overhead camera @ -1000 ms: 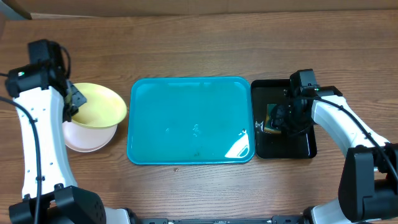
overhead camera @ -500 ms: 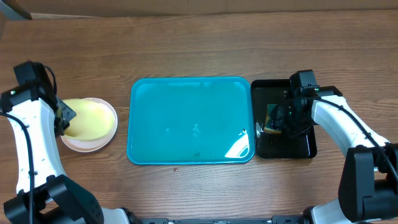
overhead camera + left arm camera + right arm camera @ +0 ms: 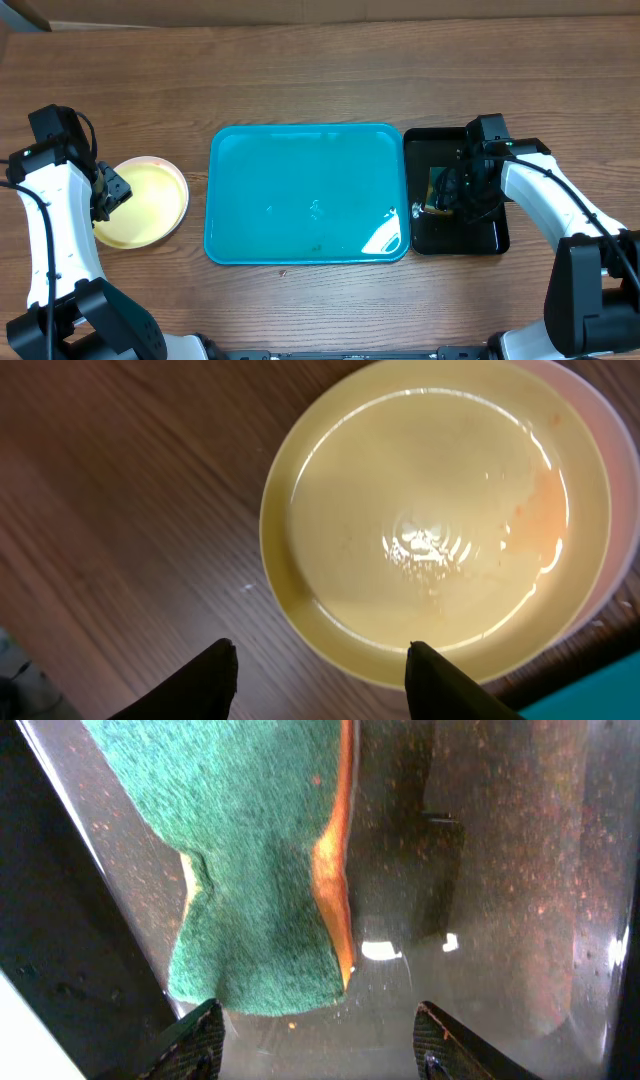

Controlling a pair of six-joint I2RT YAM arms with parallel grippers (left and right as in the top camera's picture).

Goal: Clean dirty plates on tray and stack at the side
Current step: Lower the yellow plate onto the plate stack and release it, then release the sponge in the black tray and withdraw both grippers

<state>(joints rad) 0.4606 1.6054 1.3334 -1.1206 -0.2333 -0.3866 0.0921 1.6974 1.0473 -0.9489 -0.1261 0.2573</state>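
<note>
1. Plates [image 3: 140, 203]: stacked on the wooden table [image 3: 300, 70], just left of the tray. You see a cream plate [image 3: 430, 520] on top, with a faint orange smear [image 3: 540, 510] on its inner slope. A paler plate's rim [image 3: 626, 475] shows beneath it.
2. Tray [image 3: 300, 170]: teal, glossy, lying between the stack and the black tray [image 3: 470, 238], just beside the latter.
3. Your left gripper [image 3: 318, 678]: fingers spread, gripping nothing, at the edge of the cream plate.
4. Your right gripper [image 3: 315, 1045]: fingers spread over a green sponge [image 3: 255, 870] lying in the wet black tray.
</note>
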